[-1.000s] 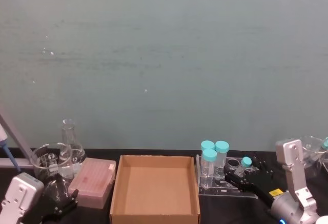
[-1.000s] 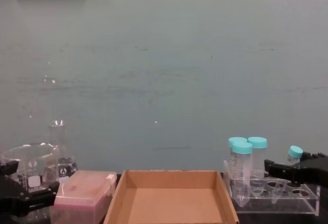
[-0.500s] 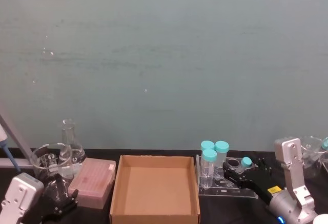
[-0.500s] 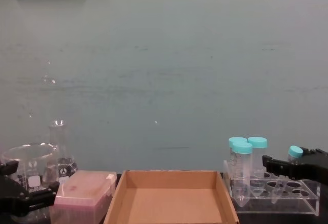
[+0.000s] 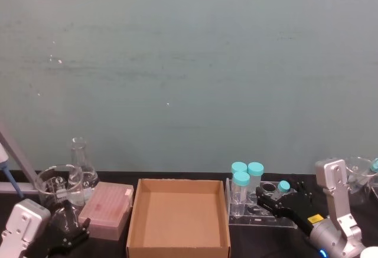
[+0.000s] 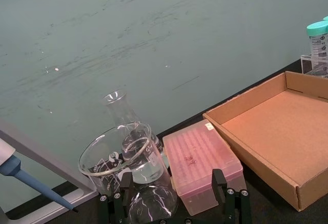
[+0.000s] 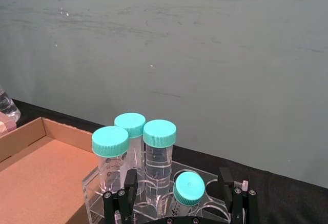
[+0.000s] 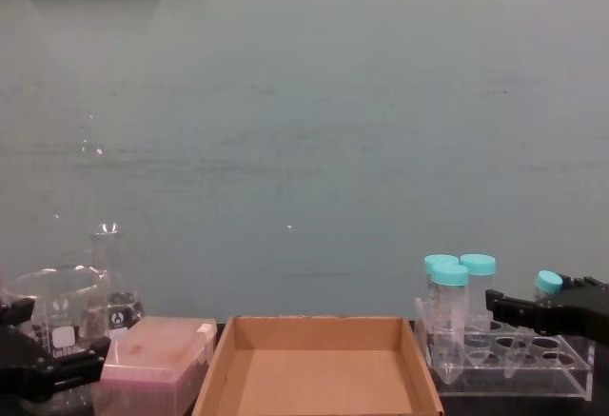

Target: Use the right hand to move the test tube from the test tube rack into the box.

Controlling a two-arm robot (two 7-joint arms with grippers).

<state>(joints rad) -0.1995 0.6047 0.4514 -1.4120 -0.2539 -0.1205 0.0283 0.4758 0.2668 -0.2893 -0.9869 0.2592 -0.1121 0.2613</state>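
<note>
Now right hand [image 5: 273,201] reaches low over test tube rack [image 5: 260,220], fingers spread astride test tube [image 7: 188,187]; wider tubes [image 7: 160,134] stand boxward [image 5: 177,247]. Left gripper [image 5: 75,229] parked, open.

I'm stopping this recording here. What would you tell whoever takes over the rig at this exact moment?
The right pincer is open, fingers either side of the test tube, not closed on it.
The left pincer is open, idle by the pink box and beaker.
The test tube stands in the test tube rack, right of the box.
Done: approach. Left: grip, lift out, carry to the box, release.
</note>
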